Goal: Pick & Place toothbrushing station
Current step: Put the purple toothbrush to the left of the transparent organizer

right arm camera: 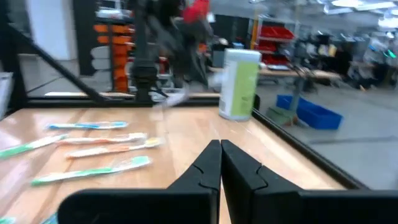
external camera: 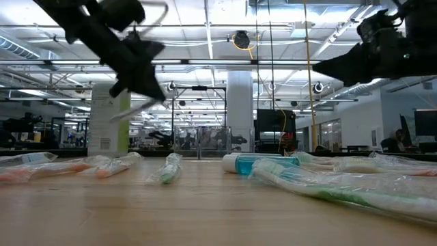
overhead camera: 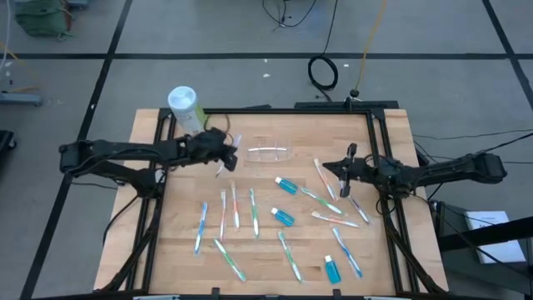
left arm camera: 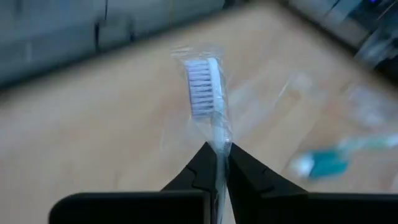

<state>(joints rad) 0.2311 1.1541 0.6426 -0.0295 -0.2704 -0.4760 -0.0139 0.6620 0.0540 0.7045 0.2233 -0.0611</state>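
A wrapped toothbrush is held aloft by the left hand (overhead camera: 226, 158) beside the toothbrushing station (overhead camera: 268, 152).

The left hand is seen clenched on a white-bristled toothbrush (left arm camera: 208, 99) in clear wrapping, raised above the worktop (overhead camera: 175, 225) at its far left part, just in front of the pale-green cylinder (overhead camera: 186, 108) with a white lid. The toothbrushing station, clear and hard to make out, is set on the wood just to the right of that hand, near the far edge, apart from it. The right hand (overhead camera: 345, 177) is held over the right part of the worktop, its fingers (right arm camera: 205, 168) pressed together on nothing. Further wrapped toothbrushes (overhead camera: 229, 212) and small blue tubes (overhead camera: 286, 185) are scattered across the near half of the worktop.
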